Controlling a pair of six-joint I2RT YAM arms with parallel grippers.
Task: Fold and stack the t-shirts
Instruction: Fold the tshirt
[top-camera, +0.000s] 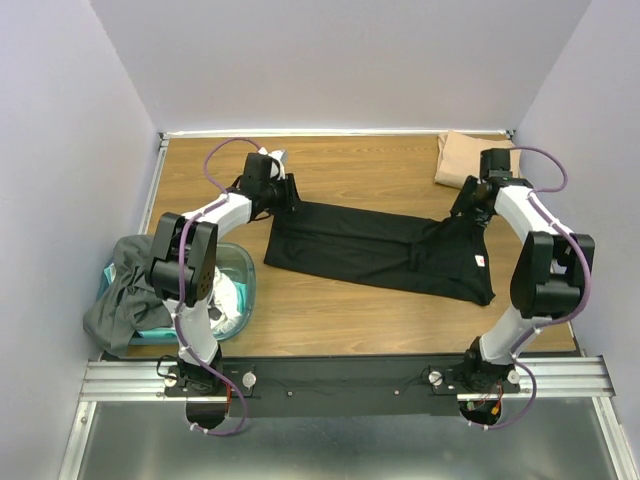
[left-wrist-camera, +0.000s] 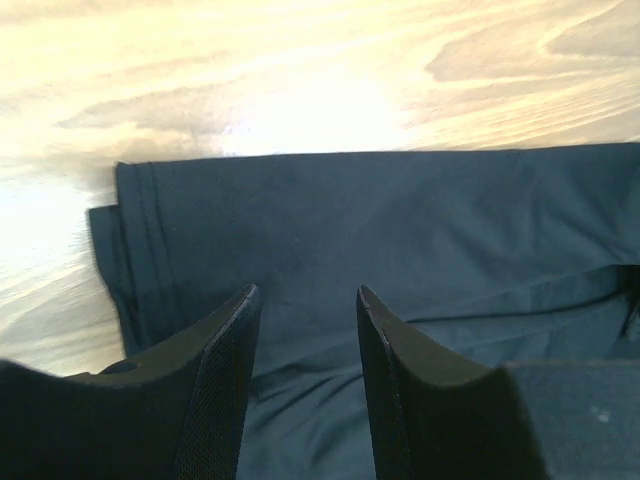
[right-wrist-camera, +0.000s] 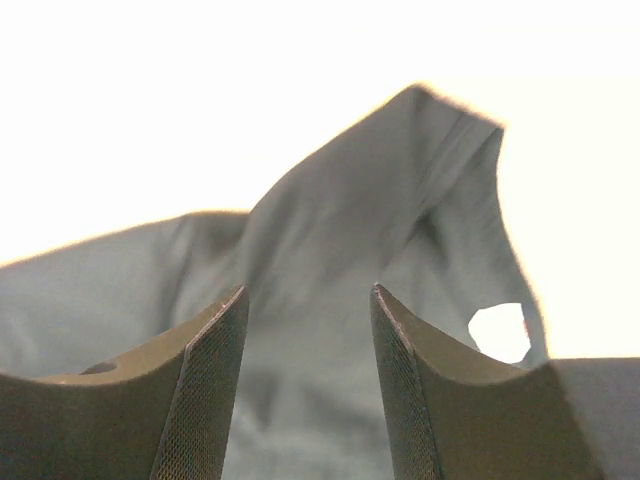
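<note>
A black t-shirt (top-camera: 370, 245) lies spread across the middle of the wooden table. My left gripper (top-camera: 288, 193) is open over the shirt's far left corner. In the left wrist view the open gripper (left-wrist-camera: 305, 290) is just above the flat cloth (left-wrist-camera: 400, 220), near its hemmed edge. My right gripper (top-camera: 468, 208) is open at the shirt's far right edge. In the right wrist view the open gripper (right-wrist-camera: 308, 288) has a raised fold of the black cloth (right-wrist-camera: 340, 220) behind the gap. A folded tan t-shirt (top-camera: 465, 160) lies at the back right.
A teal plastic tub (top-camera: 243, 268) stands at the near left. A dark grey shirt (top-camera: 125, 290) hangs over its left side and a white one (top-camera: 228, 308) lies inside. Walls close in the table at the back and sides. A metal rail runs along the near edge.
</note>
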